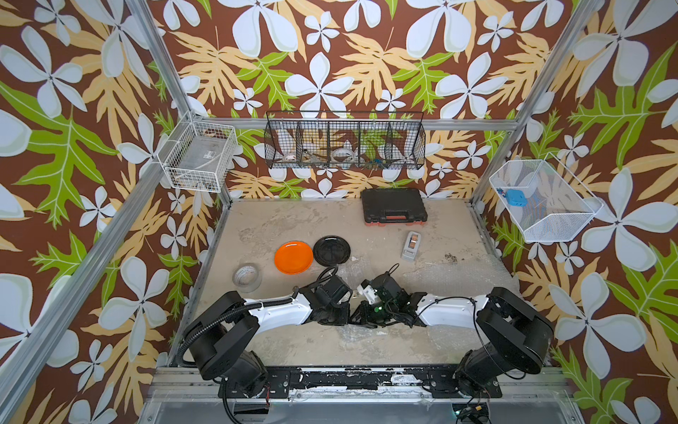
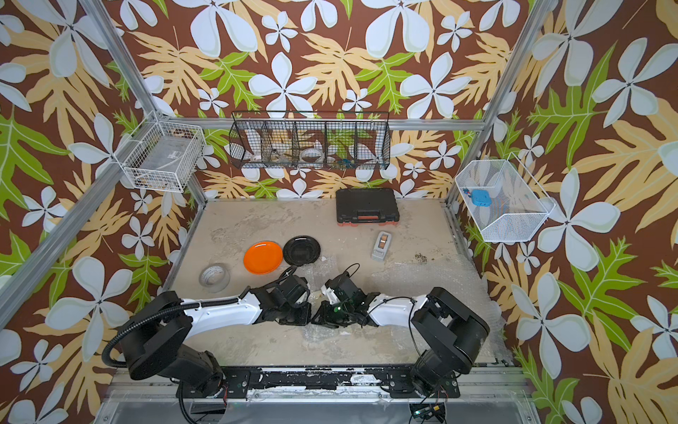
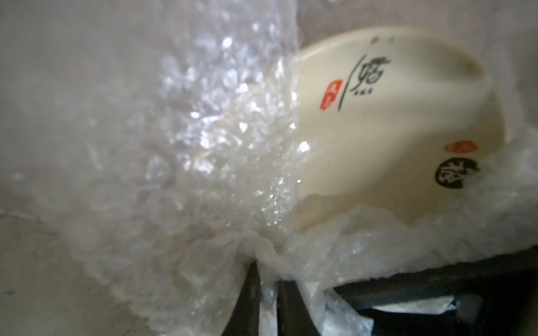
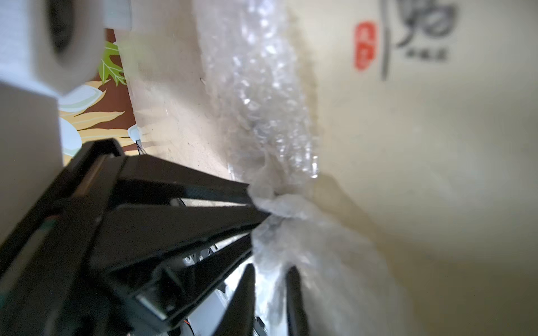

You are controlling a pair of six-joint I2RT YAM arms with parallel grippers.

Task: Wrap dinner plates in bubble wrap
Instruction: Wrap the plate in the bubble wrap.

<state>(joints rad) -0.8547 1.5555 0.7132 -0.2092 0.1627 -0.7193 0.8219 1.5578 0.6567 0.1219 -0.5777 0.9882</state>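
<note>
An orange plate (image 1: 293,257) and a black plate (image 1: 331,250) lie bare side by side at mid-table. The cream plate (image 3: 378,131) with dark and red marks shows only in the wrist views, tilted up and half covered by bubble wrap (image 3: 218,145); in both top views the wrists hide it. My left gripper (image 3: 267,279) is shut on a bunched edge of that wrap. My right gripper (image 4: 271,273) meets it tip to tip at the front centre (image 1: 357,316), its jaws apart with wrap loose between them. More bubble wrap (image 1: 458,279) spreads to the right.
A roll of clear tape (image 1: 247,277) stands left of the orange plate. A grey tape dispenser (image 1: 411,245) and a black case (image 1: 393,205) lie toward the back. Wire baskets (image 1: 345,141) hang on the walls.
</note>
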